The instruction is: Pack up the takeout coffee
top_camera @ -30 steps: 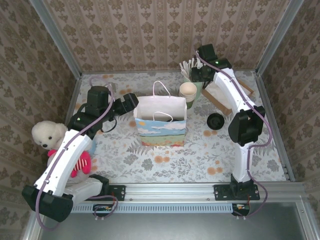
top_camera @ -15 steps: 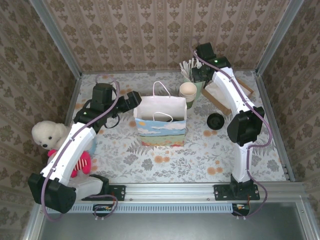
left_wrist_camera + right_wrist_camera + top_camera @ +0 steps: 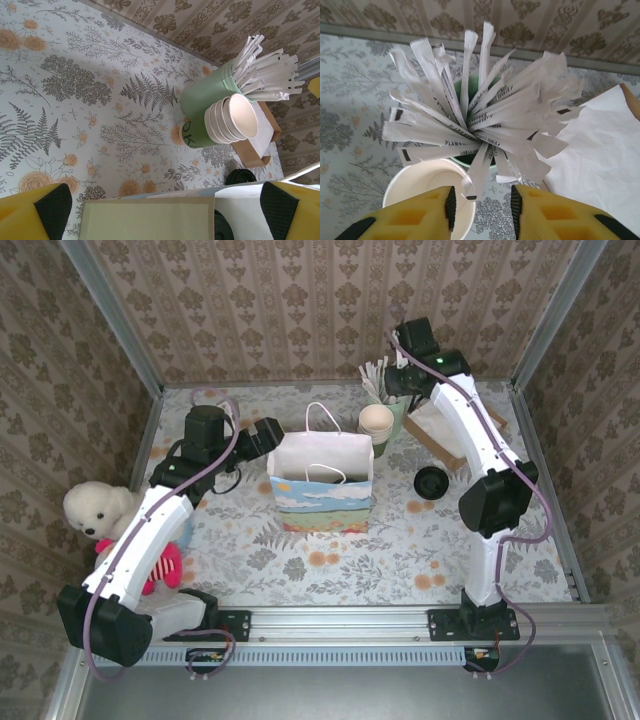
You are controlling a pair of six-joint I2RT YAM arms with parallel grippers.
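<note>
A white paper bag (image 3: 320, 475) with a painted front stands open mid-table. My left gripper (image 3: 268, 440) hovers open at its left rim, its fingers straddling the bag's edge (image 3: 150, 220). Deep in the bag (image 3: 245, 210) a dark round shape (image 3: 223, 228) shows; I cannot tell whether it is the takeout coffee. My right gripper (image 3: 397, 380) is over a green holder (image 3: 470, 160) of paper-wrapped straws (image 3: 485, 115). Its jaws (image 3: 482, 205) stand open around one drooping straw end (image 3: 474, 182), with a gap on both sides.
A stack of lidless green cups (image 3: 377, 425) leans next to the straw holder (image 3: 210, 95). A round black lid (image 3: 432, 481) lies right of the bag. White napkins on a brown tray (image 3: 450, 425) sit back right. A white plush toy (image 3: 95, 510) lies far left.
My left arm has swung its gripper closer to the bag's left rim. The right wrist has shifted slightly toward the back wall above the straws.
</note>
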